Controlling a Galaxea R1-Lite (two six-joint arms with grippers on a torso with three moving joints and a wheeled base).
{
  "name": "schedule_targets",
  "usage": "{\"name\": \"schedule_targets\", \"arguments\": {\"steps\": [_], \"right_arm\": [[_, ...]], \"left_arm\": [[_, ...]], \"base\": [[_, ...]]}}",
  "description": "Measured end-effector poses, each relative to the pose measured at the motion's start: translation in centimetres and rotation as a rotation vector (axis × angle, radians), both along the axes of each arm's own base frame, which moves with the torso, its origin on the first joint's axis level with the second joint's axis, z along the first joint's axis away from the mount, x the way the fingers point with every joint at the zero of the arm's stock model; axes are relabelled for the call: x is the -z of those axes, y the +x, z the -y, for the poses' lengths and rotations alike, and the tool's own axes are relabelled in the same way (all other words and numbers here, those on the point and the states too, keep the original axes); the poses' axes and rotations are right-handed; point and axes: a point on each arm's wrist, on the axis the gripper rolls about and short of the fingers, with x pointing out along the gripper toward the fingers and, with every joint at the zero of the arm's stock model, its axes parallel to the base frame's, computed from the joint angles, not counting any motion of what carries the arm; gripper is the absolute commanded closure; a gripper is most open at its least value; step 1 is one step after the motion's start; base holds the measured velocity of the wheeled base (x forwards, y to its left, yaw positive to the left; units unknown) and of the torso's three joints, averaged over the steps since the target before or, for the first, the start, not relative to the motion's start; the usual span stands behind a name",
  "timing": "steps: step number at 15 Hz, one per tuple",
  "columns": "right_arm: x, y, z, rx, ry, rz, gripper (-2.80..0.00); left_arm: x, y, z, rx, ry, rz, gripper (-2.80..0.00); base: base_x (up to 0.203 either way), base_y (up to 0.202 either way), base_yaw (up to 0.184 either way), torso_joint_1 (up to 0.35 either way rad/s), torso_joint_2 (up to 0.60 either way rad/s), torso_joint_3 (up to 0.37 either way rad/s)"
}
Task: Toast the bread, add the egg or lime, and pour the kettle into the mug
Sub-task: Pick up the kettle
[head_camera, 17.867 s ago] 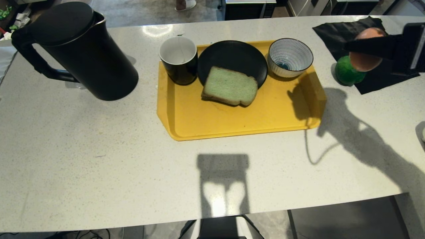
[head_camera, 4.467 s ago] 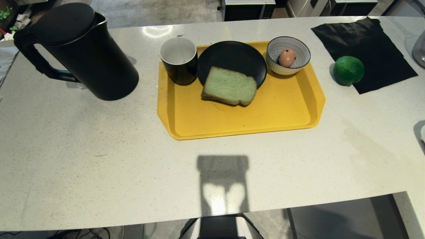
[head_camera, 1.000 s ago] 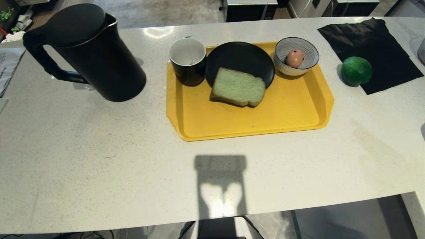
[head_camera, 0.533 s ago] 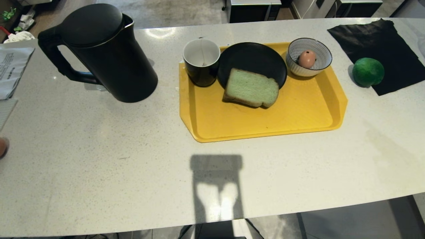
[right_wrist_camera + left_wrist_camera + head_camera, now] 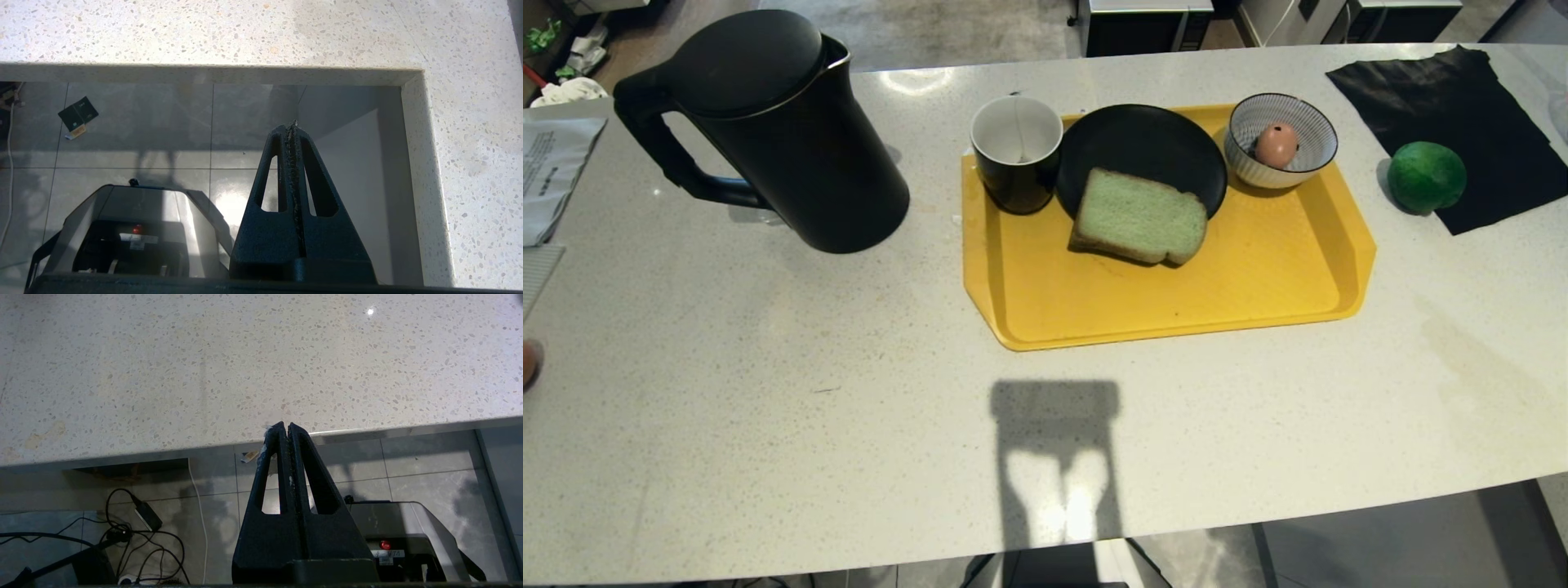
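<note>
A pale speckled bench (image 5: 768, 425) fills the head view, and neither arm shows in it. In the upper left of the frame stands the kettle (image 5: 784, 131), upright on the bench, its loop handle pointing toward the left edge. At upper centre lies a yellow tray (image 5: 1176, 302). On the tray's far left corner sits the mug (image 5: 1017, 155), white inside, with a thin string down its inner wall. Just beside it on the right is a black plate (image 5: 1135, 143), and the bread (image 5: 1139, 216) lies half on the plate's near rim and half on the tray floor. At the tray's far right corner is a striped bowl (image 5: 1286, 167) with the egg (image 5: 1276, 144) lying inside it. To the right of the tray, off it, the lime (image 5: 1425, 177) rests at the near left edge of a black cloth (image 5: 1445, 90) in the upper right of the frame. Papers (image 5: 551, 167) lie at the left edge.

In the left wrist view the left gripper (image 5: 288, 426) hangs just off the bench's near edge over the tiled floor (image 5: 429, 457), its jaws pressed together with nothing between them. In the right wrist view the right gripper (image 5: 292, 127) sits likewise over the floor beside the bench's corner, jaws closed tight and empty.
</note>
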Motion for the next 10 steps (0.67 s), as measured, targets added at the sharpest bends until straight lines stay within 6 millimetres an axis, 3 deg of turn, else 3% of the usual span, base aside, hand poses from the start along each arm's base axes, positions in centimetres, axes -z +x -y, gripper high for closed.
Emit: {"name": "schedule_targets", "arguments": {"steps": [3, 7, 10], "right_arm": [[0.0, 0.0, 0.0, 0.000, 0.000, 0.000, 0.00], [0.0, 0.0, 0.0, -0.001, 0.000, 0.000, 0.00], [0.0, 0.0, 0.0, 0.000, 0.002, 0.000, 0.00]], "left_arm": [[-0.6, -0.2, 0.0, -0.008, 0.008, 0.019, 0.00], [-6.7, -1.7, -0.1, -0.049, 0.011, 0.080, 0.00], [-12.0, -1.3, -0.2, -0.069, 0.005, 0.091, 0.00]], "base": [[0.000, 0.000, 0.000, 0.000, 0.00, 0.000], [0.000, 0.000, 0.000, 0.000, 0.00, 0.000], [0.000, 0.000, 0.000, 0.000, 0.00, 0.000]]}}
